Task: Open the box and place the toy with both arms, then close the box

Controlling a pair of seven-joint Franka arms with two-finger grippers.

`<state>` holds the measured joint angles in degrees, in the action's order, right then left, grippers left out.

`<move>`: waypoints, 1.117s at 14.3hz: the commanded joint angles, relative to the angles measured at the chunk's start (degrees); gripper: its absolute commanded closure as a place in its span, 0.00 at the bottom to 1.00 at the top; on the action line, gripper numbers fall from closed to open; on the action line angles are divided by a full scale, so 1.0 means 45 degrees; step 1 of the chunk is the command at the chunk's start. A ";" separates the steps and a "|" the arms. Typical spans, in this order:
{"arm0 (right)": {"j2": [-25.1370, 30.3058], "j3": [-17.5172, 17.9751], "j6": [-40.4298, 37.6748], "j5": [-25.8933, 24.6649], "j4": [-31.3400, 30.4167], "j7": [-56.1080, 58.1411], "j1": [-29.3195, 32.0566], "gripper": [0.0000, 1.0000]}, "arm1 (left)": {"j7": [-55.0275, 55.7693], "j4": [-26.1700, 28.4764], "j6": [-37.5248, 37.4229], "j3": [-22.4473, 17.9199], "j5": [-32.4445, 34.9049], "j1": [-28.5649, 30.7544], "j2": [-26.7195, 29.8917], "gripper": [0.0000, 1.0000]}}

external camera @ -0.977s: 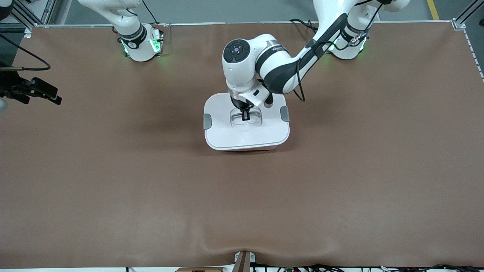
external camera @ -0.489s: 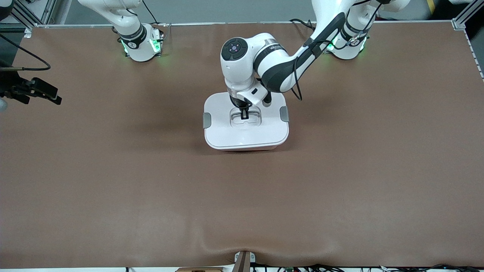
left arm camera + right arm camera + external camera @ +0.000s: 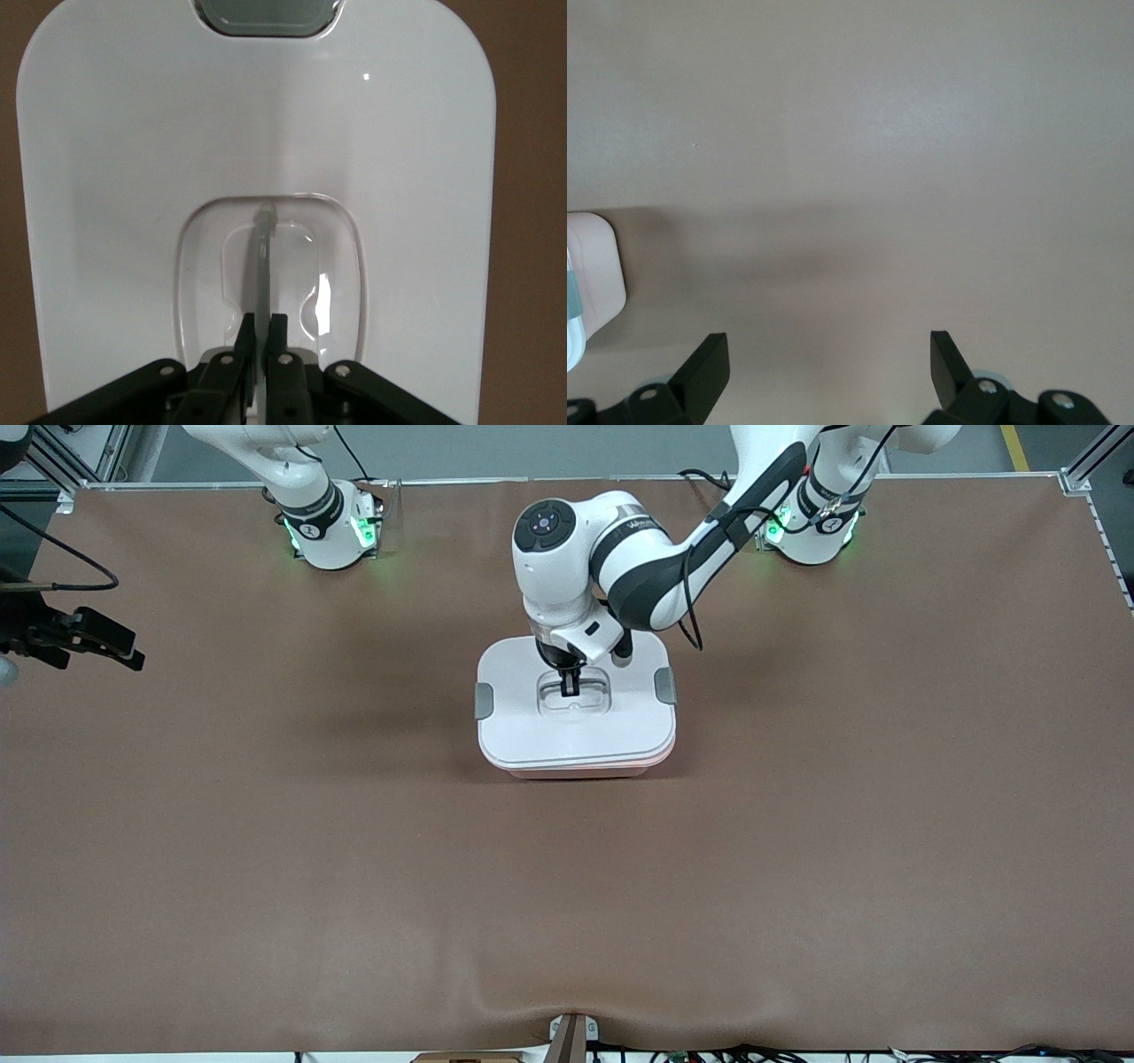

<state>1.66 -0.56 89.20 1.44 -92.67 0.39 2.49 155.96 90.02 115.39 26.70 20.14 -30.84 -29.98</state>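
The box stands mid-table; its white lid (image 3: 532,731) has grey latches (image 3: 484,701) at both ends. My left gripper (image 3: 571,686) is shut on the clear handle (image 3: 263,243) in the lid's recess, as the left wrist view (image 3: 262,320) shows. The lid sits a little raised, and a strip of the pinkish-red base (image 3: 580,770) shows under its edge nearer the front camera. My right gripper (image 3: 111,644) hangs over the table's edge at the right arm's end, open and empty (image 3: 828,354). The toy is out of view.
The brown table (image 3: 797,850) surrounds the box. A pale pinkish-white object (image 3: 592,274) shows at the rim of the right wrist view; I cannot tell what it is. Both arm bases stand along the edge farthest from the front camera.
My left gripper has moved slightly toward the robots' bases with the lid in it. The pink base now shows under the lid's near edge. The right arm has not moved.
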 commanded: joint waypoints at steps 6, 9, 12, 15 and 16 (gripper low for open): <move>-0.0076 0.0027 -0.0155 0.0052 0.0223 -0.0048 0.0130 0.00 | 0.0752 0.1480 0.0799 0.0042 0.1226 -0.0041 0.0765 1.00; -0.0076 0.0027 -0.0135 0.0032 0.0223 -0.0048 0.0111 0.00 | 0.0733 0.1675 0.1213 0.0042 0.1287 -0.0021 0.0745 1.00; -0.0076 0.0027 -0.0135 0.0052 0.0223 -0.0048 0.0111 0.00 | 0.0713 0.1793 0.1272 0.0042 0.1306 0.0115 0.0764 1.00; -0.0076 0.0027 -0.0135 0.0032 0.0223 -0.0048 0.0111 0.00 | 0.0441 0.1832 0.1487 0.0023 0.1287 0.0174 0.0764 1.00; -0.0076 0.0027 -0.0135 0.0032 0.0223 -0.0048 0.0091 0.00 | 0.0362 0.1813 0.1506 0.0023 0.1287 0.0194 0.0726 1.00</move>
<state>1.66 -0.71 89.20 1.41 -92.67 0.39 2.49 155.73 95.21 121.03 26.70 24.79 -30.49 -28.23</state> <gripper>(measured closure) 0.000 0.930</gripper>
